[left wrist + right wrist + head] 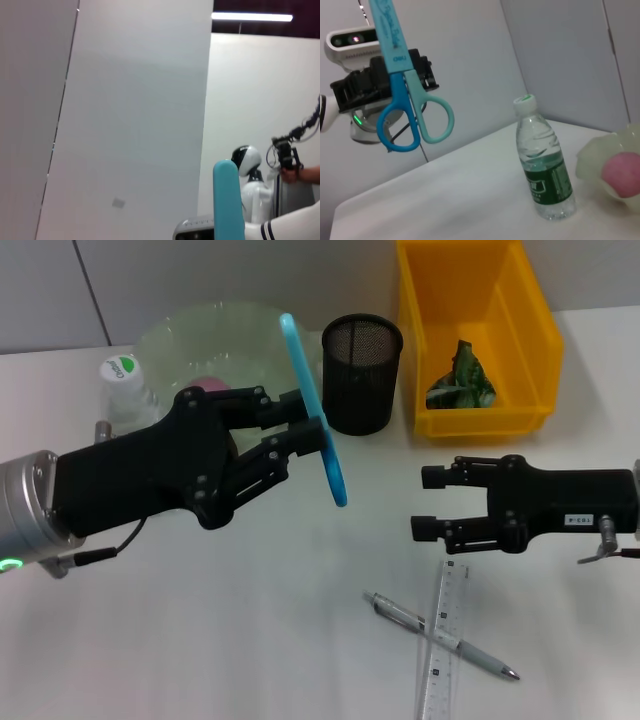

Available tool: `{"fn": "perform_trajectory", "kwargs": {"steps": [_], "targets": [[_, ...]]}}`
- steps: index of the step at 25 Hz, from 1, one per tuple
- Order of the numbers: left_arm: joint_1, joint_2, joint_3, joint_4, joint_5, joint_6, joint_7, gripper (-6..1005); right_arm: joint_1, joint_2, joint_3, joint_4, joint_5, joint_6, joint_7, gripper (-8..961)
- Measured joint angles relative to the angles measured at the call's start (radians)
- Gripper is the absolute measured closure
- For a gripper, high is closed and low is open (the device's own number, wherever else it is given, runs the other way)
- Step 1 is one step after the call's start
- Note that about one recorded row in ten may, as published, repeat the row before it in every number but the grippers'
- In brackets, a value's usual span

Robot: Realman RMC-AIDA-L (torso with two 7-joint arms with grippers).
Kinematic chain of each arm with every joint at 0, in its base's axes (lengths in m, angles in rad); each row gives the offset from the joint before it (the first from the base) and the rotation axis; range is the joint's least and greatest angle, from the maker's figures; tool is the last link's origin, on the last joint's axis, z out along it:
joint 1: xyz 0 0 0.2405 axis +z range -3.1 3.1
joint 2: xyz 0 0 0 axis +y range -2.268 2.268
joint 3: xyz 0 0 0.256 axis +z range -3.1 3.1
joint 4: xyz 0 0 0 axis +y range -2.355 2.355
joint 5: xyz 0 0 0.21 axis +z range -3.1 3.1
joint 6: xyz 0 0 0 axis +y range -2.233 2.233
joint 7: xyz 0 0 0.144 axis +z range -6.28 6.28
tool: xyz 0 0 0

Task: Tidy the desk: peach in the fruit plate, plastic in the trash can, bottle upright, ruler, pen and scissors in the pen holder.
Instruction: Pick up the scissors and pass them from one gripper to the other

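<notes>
My left gripper (308, 423) is shut on the light blue scissors (300, 365), held in the air just left of the black mesh pen holder (362, 375). The right wrist view shows the scissors (400, 95) with loop handles hanging down and the blade cover (228, 200) pointing up. The pink peach (208, 383) lies in the green fruit plate (215, 335). The bottle (545, 165) stands upright beside it. Green plastic (460, 380) lies in the yellow trash can (530, 340). My right gripper (425, 502) is open, hovering above the clear ruler (443, 645), which the pen (440, 635) crosses.
The white desk (250, 620) has bare surface in front of my left arm. The fruit plate, pen holder and trash can stand in a row along the far edge, with a grey wall behind them.
</notes>
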Motion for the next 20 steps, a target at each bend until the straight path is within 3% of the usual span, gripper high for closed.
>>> {"fn": "perform_trajectory", "kwargs": {"steps": [8, 15, 20], "targets": [[-0.038, -0.004, 0.001, -0.185, -0.088, -0.010, 0.067, 759, -0.016, 0.019, 0.000, 0.015, 0.024, 0.014, -0.108, 136], [-0.062, -0.005, 0.001, -0.337, -0.200, -0.016, 0.135, 759, -0.045, 0.024, 0.002, 0.119, 0.139, 0.022, -0.335, 136], [-0.072, -0.005, -0.001, -0.418, -0.263, 0.003, 0.164, 759, -0.050, 0.046, 0.005, 0.210, 0.187, 0.056, -0.509, 136]]}}
